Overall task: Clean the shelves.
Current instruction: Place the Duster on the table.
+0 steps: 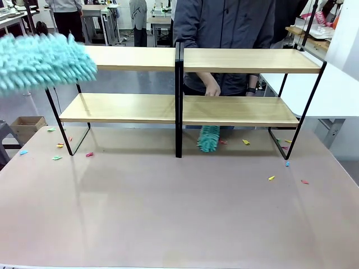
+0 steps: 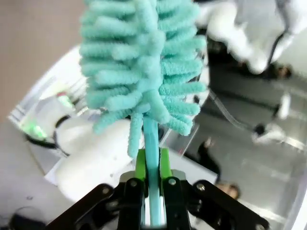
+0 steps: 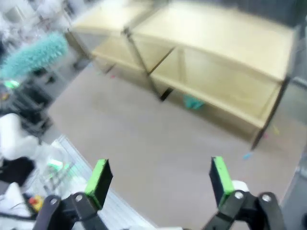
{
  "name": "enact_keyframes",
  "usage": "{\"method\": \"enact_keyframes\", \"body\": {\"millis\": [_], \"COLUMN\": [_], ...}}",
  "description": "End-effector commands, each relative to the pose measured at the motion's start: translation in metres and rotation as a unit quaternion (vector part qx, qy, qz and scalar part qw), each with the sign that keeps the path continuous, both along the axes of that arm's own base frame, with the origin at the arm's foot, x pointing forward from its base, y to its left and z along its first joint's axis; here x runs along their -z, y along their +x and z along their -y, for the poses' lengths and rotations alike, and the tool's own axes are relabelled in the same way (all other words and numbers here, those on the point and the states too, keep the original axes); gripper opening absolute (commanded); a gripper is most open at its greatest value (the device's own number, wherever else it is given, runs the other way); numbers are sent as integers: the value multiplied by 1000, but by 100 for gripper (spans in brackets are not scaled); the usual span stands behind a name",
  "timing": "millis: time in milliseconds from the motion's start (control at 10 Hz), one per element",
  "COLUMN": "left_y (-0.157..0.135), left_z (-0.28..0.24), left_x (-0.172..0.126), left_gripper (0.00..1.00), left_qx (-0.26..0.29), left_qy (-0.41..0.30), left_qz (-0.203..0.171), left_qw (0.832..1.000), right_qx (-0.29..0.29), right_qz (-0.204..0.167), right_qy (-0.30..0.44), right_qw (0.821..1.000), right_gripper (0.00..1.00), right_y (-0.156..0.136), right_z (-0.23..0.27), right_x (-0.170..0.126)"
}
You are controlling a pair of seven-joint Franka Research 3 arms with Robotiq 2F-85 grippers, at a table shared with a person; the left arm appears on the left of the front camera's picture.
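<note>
The shelves (image 1: 185,109) stand across the far half of the table (image 1: 168,213), a person (image 1: 224,22) behind them. Left of their top board hangs a teal duster (image 1: 42,61), its handle pinched between the pressed-together pads of the left gripper (image 2: 152,191). The right gripper (image 3: 158,179) is spread wide and empty, facing the shelves. To sweep well, I judge the duster should settle flat onto the top board, then draw steadily along it. A second duster (image 1: 208,138) lies under the lower board, paper scraps (image 1: 73,150) by the rack's feet.

matt wooden shelves (image 1: 224,110), black metal frame; fluffy chenille duster (image 1: 42,60).
</note>
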State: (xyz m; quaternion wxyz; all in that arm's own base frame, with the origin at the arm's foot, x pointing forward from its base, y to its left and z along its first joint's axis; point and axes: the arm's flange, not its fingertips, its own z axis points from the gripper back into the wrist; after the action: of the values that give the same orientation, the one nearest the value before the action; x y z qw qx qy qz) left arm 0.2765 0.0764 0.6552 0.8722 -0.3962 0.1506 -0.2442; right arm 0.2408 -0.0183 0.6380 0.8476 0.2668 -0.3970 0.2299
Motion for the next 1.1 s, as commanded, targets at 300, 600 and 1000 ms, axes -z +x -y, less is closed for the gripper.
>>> {"method": "enact_keyframes", "body": {"millis": [300, 600, 1000], "left_y": [37, 94, 106], "left_z": [-12, 29, 96], "left_x": [75, 112, 130], "left_gripper": [12, 12, 12], "left_qx": [210, 152, 102], "left_qy": [-20, 44, 185], "left_qz": [-28, -30, 36], "left_qw": [977, 987, 977], "right_qx": [36, -47, -47], "right_qz": [-308, -219, -219], "right_qy": [124, 100, 100], "right_qw": [943, 970, 970], "right_gripper": [100, 100, 100], "right_y": [30, 24, 24], "right_z": [2, 2, 2], "right_x": [106, 65, 65]}}
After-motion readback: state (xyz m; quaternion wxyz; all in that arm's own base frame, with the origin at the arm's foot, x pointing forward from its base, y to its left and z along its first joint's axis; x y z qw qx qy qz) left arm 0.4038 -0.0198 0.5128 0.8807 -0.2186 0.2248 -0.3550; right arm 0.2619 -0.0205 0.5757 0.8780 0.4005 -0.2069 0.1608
